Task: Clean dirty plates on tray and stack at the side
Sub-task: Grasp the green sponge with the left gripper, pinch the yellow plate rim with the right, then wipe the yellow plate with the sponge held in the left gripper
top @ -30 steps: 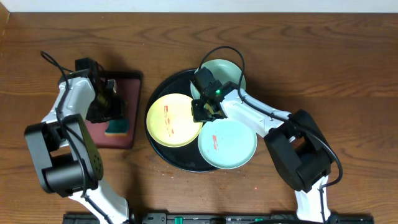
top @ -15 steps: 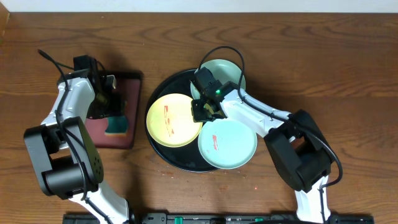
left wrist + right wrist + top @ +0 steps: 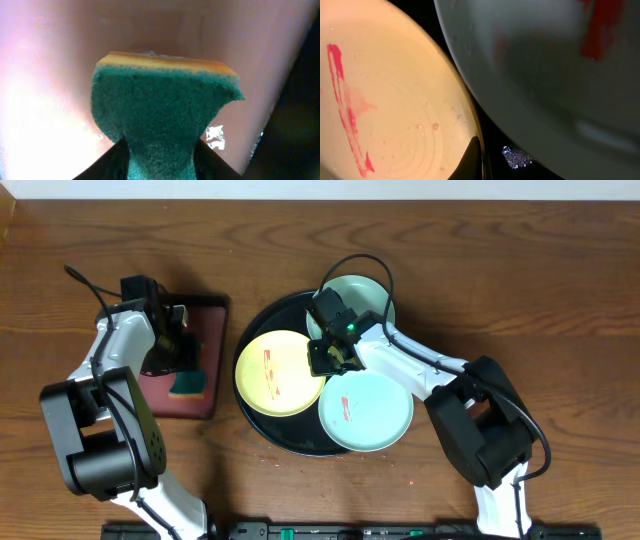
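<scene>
The black tray (image 3: 262,423) holds three plates. The yellow plate (image 3: 275,375) bears a red smear and lies at its left. One turquoise plate (image 3: 368,415) with a red smear lies at the front right. The other turquoise plate (image 3: 368,295) lies at the back, partly under my right arm. My right gripper (image 3: 323,362) is at the yellow plate's right rim. In the right wrist view one finger (image 3: 472,160) lies on the yellow plate's (image 3: 385,100) rim, beside the turquoise plate (image 3: 545,75); the other finger is hidden. My left gripper (image 3: 185,365) is closing on a green and yellow sponge (image 3: 160,110).
The sponge (image 3: 188,386) rests on a dark red rectangular tray (image 3: 205,320) left of the black tray, and that tray's pink surface (image 3: 60,50) fills the left wrist view. Brown wood tabletop (image 3: 540,290) lies all round. Black tray floor (image 3: 520,155) shows between the two plates.
My left gripper shifted slightly over the sponge and back. The right arm and the plates have not moved.
</scene>
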`<state>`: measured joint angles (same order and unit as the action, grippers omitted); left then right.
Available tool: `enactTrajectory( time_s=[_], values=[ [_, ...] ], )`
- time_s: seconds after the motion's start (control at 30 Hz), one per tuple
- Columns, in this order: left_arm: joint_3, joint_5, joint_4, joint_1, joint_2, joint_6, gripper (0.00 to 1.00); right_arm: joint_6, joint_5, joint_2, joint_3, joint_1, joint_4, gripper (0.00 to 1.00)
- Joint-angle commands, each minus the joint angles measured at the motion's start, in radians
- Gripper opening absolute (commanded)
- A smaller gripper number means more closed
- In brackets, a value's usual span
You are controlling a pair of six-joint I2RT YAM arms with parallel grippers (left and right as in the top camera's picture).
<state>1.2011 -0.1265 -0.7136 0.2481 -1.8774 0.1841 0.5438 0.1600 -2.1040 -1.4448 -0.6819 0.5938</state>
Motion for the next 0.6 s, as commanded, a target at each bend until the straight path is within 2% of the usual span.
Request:
enactTrajectory(
  time_s=[0.0,0.1,0.17,0.37,0.57],
  values=[
    [-0.022,-0.012,-0.002,0.001,0.001,-0.002,0.28,-0.014,0.005,-0.021,-0.012,0.009,-0.004,0.01],
    [-0.022,-0.012,0.002,0.001,0.002,-0.005,0.19,-0.014,0.005,-0.021,-0.012,0.009,-0.004,0.01],
    [-0.022,-0.012,0.002,0.001,0.002,-0.006,0.08,-0.014,0.005,-0.021,-0.012,0.009,-0.004,0.01],
    [-0.008,-0.012,-0.01,0.001,0.003,-0.055,0.08,-0.014,0.005,-0.021,-0.012,0.009,-0.004,0.01],
    [0.089,-0.015,-0.11,0.001,0.079,-0.124,0.07,-0.014,0.005,-0.021,-0.012,0.011,-0.003,0.01]
  ],
)
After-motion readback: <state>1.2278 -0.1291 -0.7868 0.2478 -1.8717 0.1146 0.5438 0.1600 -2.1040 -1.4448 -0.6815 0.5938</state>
